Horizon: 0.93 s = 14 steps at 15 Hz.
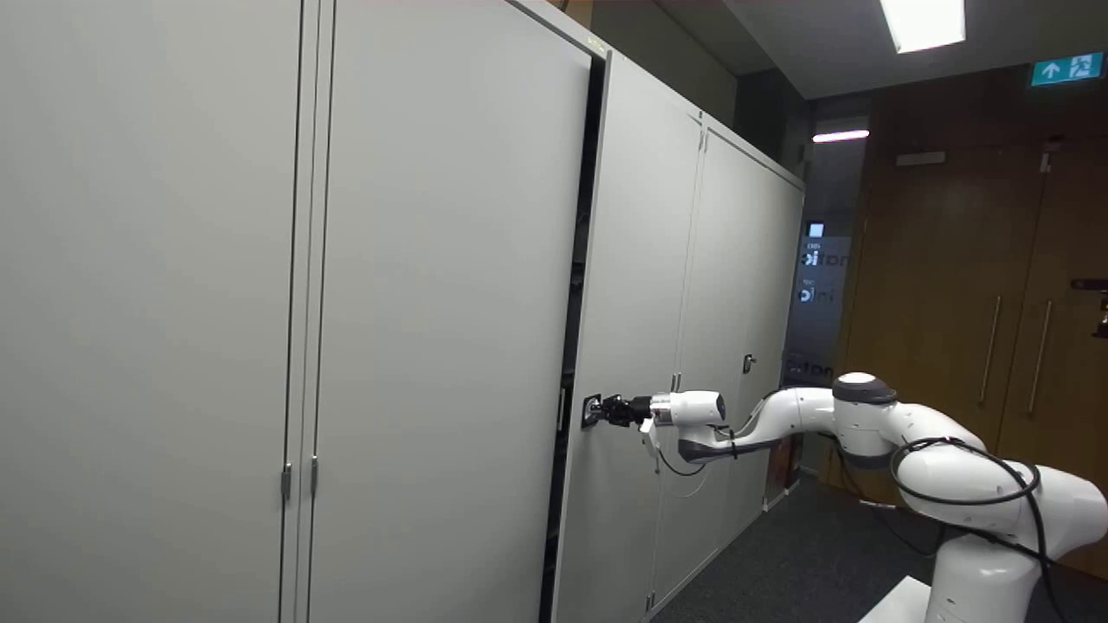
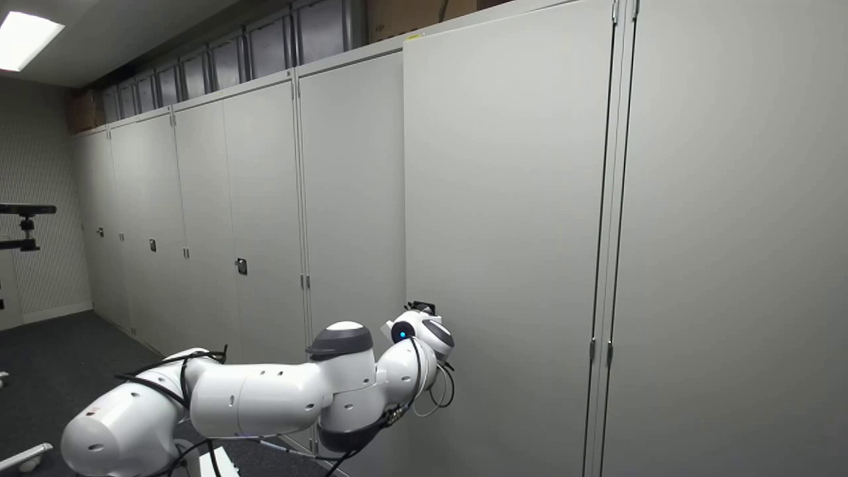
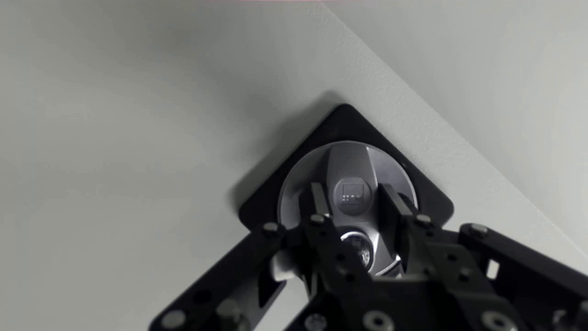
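Note:
A grey metal handle (image 3: 353, 158) with a keyhole lock sits on a black square plate (image 3: 347, 119) in the wrist view. My gripper (image 3: 353, 198) has one finger on each side of this handle, pressed close to it, and looks shut on it. The pale grey cabinet door (image 1: 636, 242) bearing the handle stands slightly ajar, with a dark narrow gap (image 1: 573, 320) along its handle edge. That door (image 2: 503, 165) juts a little past its neighbour. The arm's wrist mostly hides the fingers in an exterior view (image 2: 419, 307).
A closed door panel (image 1: 450, 285) flanks the gap. Further cabinets run along the same wall, one with its own handle (image 2: 242, 266). Cables hang from the arm (image 1: 961, 450) near its wrist and base. Wooden double doors (image 1: 943, 303) stand beyond, and dark carpet (image 1: 805, 545) covers the floor.

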{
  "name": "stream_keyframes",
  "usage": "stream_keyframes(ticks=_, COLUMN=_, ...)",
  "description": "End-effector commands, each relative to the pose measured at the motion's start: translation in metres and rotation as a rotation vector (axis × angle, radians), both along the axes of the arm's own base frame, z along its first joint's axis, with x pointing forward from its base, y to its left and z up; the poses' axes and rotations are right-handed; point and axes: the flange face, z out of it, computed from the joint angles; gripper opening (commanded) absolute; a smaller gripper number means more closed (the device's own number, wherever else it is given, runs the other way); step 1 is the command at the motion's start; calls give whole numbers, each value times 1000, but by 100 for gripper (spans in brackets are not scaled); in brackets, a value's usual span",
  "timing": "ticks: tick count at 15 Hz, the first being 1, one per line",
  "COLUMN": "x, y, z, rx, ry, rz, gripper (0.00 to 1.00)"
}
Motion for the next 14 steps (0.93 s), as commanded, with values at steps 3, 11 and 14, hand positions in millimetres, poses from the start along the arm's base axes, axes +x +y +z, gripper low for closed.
stream_keyframes(ticks=3, x=4, y=13, z=13, rx=64, ry=-6, rz=43, gripper=8)
stream_keyframes(ticks=11, x=7, y=19, z=14, rx=97, ry=8, rz=52, gripper=8)
stream_keyframes(ticks=14, x=7, y=18, z=16, rx=110, ry=10, rz=54, gripper=8)
